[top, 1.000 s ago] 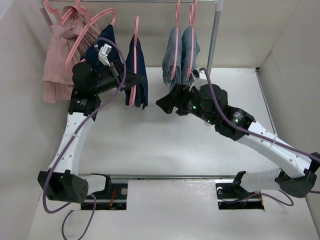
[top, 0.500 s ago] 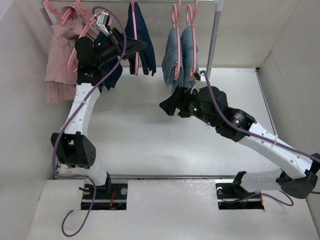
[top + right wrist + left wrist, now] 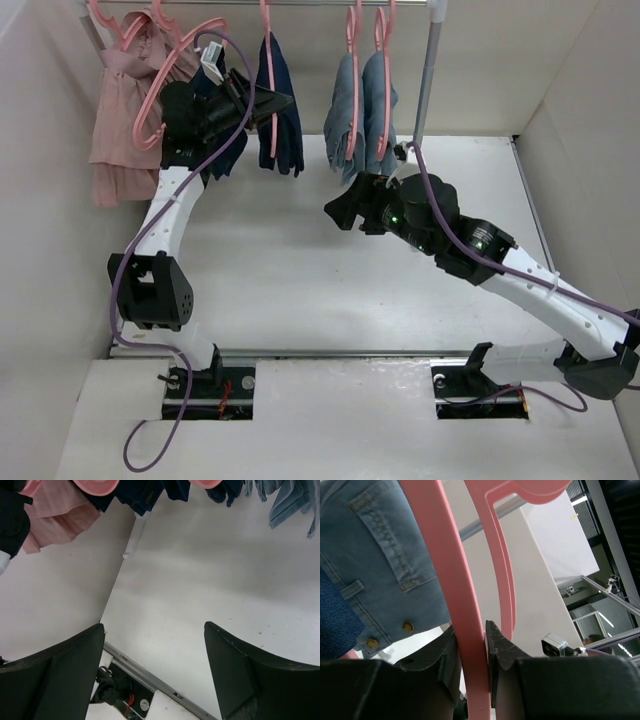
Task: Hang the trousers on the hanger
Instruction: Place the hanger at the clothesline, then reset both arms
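Note:
The dark navy trousers [image 3: 284, 100] hang folded over a thin pink hanger [image 3: 267, 90] at the back, between a smaller navy garment and the light jeans. My left gripper [image 3: 266, 104] is shut on this hanger's arm; in the left wrist view the pink bar [image 3: 451, 595] is pinched between both pads of the gripper [image 3: 470, 636]. The hook reaches the rail at the top edge; I cannot tell if it rests on it. My right gripper [image 3: 338, 212] is open and empty above the table, and nothing shows between its jaws in the right wrist view [image 3: 155, 630].
A pink garment [image 3: 120, 110] and spare pink hangers [image 3: 170, 70] hang at the back left. A smaller navy garment [image 3: 222, 152] hangs behind my left arm. Light blue-grey jeans [image 3: 362, 110] hang on two pink hangers beside the grey rack pole [image 3: 428, 70]. White walls stand close on both sides.
My left arm has moved the hanger and trousers towards the rail. My right gripper has drifted slightly to the right and stayed open.

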You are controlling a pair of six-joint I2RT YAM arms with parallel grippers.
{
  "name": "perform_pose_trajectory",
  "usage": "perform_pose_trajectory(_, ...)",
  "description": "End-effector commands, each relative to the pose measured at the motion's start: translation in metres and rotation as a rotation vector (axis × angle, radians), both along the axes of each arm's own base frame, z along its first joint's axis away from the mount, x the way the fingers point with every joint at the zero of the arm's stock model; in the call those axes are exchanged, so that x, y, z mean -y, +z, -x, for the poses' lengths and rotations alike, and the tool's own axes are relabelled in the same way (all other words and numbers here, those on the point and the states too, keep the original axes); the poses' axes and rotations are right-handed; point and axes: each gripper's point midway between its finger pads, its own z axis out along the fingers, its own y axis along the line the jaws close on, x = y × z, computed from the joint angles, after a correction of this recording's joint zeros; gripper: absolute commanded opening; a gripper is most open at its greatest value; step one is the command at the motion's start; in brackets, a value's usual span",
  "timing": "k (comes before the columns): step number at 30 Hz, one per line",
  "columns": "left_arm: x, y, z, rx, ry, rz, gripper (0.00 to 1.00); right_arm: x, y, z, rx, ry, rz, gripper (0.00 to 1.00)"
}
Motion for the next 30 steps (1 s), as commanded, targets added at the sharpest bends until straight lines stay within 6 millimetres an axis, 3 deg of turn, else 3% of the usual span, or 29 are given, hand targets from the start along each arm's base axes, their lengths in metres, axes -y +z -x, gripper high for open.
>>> perform_pose_trajectory(1,-0.008,0.043,0.014,0.265,0.032,-0.013,0.00,-0.001,0.011,-0.005,0.029,-0.012,-0.001,0.85)
perform_pose_trajectory(6,-0.006,0.030,0.016,0.278,0.009,-0.045,0.00,0.000,0.013,-0.002,0.027,-0.003,-0.003,0.85)
perform_pose_trajectory(7,-0.005,0.029,0.018,0.279,-0.007,-0.050,0.10,0.000,0.013,-0.002,0.027,-0.003,-0.003,0.85)
perform_pose_trajectory(8,-0.004,0.026,0.020,0.275,-0.020,-0.061,0.29,0.000,0.013,-0.002,0.027,-0.003,-0.003,0.85)
perform_pose_trajectory(9,-0.008,0.027,0.022,0.301,-0.013,-0.081,0.70,0.000,0.013,-0.002,0.027,-0.003,-0.003,0.87)
perform_pose_trajectory(11,-0.016,0.013,0.021,0.267,0.010,-0.109,0.95,0.003,0.010,0.000,0.022,-0.003,0.004,0.87)
perform_pose_trajectory(12,-0.024,0.019,0.028,0.292,0.032,-0.118,1.00,0.003,0.010,0.000,0.022,-0.003,0.004,0.87)
perform_pose_trajectory(19,-0.049,0.000,0.037,0.336,0.140,-0.317,1.00,0.002,-0.006,0.003,0.007,0.024,0.047,0.87)
perform_pose_trajectory(24,-0.075,-0.007,0.040,0.418,0.312,-0.550,1.00,-0.001,-0.016,0.007,0.006,0.065,0.078,0.99)
perform_pose_trajectory(25,-0.081,-0.021,0.040,0.379,0.336,-0.600,1.00,0.001,-0.025,0.009,-0.006,0.065,0.094,0.99)
perform_pose_trajectory(27,-0.099,-0.027,0.044,0.412,0.411,-0.706,1.00,0.004,-0.038,0.010,-0.009,0.073,0.129,0.99)
perform_pose_trajectory(30,-0.122,-0.054,0.054,0.354,0.507,-0.828,1.00,0.013,-0.065,0.014,-0.027,0.062,0.158,0.99)
